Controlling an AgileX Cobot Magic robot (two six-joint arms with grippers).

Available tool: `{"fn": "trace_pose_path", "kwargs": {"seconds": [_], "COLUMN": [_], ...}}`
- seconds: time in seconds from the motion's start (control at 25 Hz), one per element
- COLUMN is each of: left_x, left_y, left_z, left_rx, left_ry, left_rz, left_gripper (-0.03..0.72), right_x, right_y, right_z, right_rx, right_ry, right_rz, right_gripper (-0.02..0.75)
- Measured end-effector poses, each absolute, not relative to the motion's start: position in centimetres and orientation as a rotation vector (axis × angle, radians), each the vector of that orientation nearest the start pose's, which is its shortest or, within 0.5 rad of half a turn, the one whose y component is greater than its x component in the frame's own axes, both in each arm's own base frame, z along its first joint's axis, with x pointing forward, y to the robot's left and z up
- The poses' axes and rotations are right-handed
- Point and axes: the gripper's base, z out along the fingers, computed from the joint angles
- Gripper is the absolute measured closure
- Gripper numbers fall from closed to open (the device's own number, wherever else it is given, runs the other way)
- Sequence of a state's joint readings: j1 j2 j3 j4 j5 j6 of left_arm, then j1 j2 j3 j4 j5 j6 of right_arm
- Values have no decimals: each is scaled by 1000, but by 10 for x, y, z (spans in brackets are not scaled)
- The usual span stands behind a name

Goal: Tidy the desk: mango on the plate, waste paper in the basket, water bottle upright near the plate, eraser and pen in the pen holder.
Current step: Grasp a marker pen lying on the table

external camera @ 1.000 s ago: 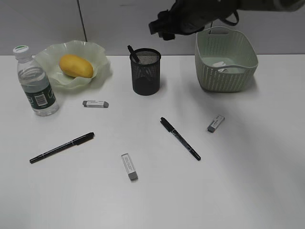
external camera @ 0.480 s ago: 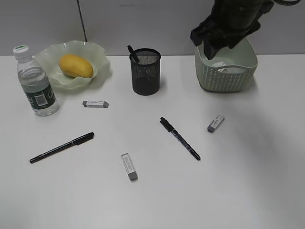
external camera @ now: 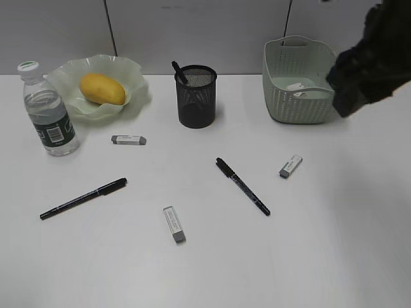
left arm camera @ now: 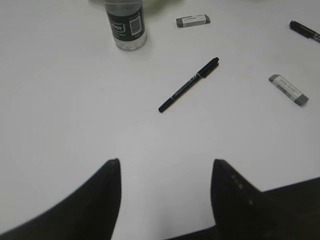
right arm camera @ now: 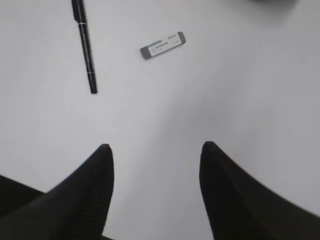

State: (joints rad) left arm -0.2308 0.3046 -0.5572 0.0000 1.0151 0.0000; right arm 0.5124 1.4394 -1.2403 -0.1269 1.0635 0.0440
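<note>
Plenty of bare desk [right arm camera: 240,90] right under the right gripper [right arm camera: 155,150], jaws apart with nothing between them. Ahead and to its left lie a grey eraser [right arm camera: 162,45] and a black pen [right arm camera: 85,50], well apart from the tips. Left gripper [left arm camera: 165,165] is the same deal: open desk below, another pen [left arm camera: 189,85] ahead, water bottle [left arm camera: 126,25] standing farther out, two erasers off to its right.

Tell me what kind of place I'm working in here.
Most likely an office or study desk set up for a tidying job: a plain white desk against grey wall panels, with pens and erasers scattered around a black mesh pen holder, plus a water bottle.
</note>
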Motion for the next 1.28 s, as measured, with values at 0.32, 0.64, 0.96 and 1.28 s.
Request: {"fn": "trace_pose_path", "kwargs": {"seconds": [0.32,0.64,0.96,1.28], "left_x": [41,41,41,42], "left_y": [-10,-10,-11,-11], "left_z": [292,292,291,294], "left_rx": [258,258,258,253], "left_ry": [2235,2236,2241,2211], "left_rz": [-132,-137,-141,-151], "left_gripper": [253,253,253,253], "right_x": [158,83,30,17], "right_y": [87,45,15,4], "right_z": [326,304,296,298], "right_rx": [-602,-551,-449,-428], "right_ry": [2483,2342,2111,2013], "right_rz": [186,244,327,303], "right_gripper": [295,297,298,299]}}
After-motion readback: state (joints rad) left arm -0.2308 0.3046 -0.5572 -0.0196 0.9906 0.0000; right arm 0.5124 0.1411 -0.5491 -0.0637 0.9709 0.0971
